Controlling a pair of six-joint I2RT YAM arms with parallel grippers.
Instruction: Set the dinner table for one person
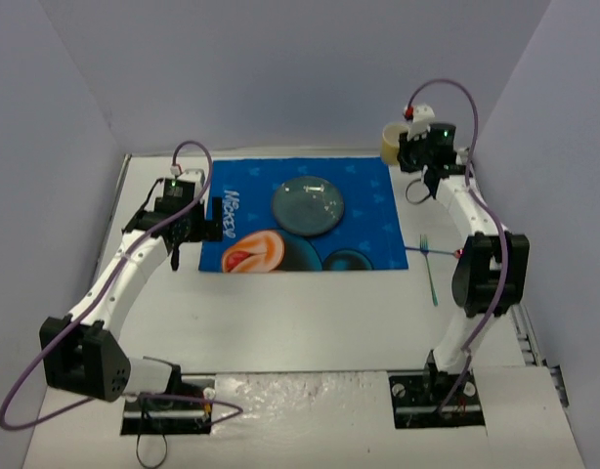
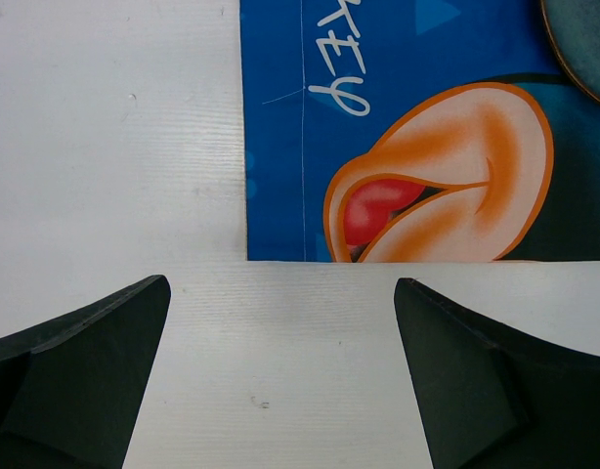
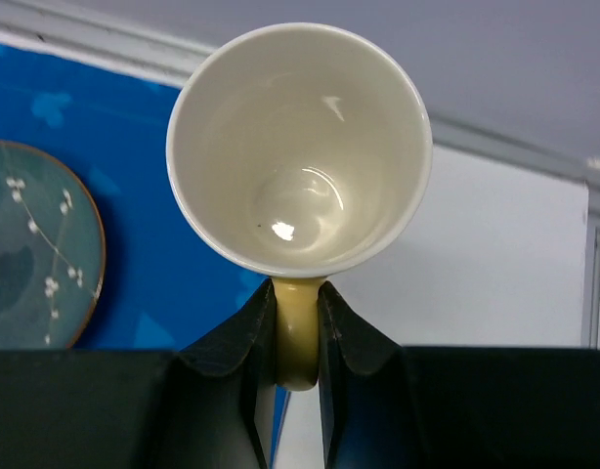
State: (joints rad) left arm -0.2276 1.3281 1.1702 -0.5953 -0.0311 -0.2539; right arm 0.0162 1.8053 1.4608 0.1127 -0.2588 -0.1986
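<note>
My right gripper (image 3: 298,327) is shut on the handle of a cream mug (image 3: 300,147) and holds it raised over the far right corner of the blue Mickey placemat (image 1: 300,220); the mug shows in the top view (image 1: 392,140) too. A grey-blue plate (image 1: 308,206) sits on the placemat, and its edge shows in the right wrist view (image 3: 36,244). A green fork (image 1: 430,269) lies on the white dinner table (image 1: 310,313) right of the placemat. My left gripper (image 2: 280,381) is open and empty above the table, just off the placemat's near left corner (image 2: 280,244).
A small red item (image 1: 458,253) lies by the fork's far end, beside the right arm. Grey walls close in the table at the back and both sides. The arm bases stand at the near edge.
</note>
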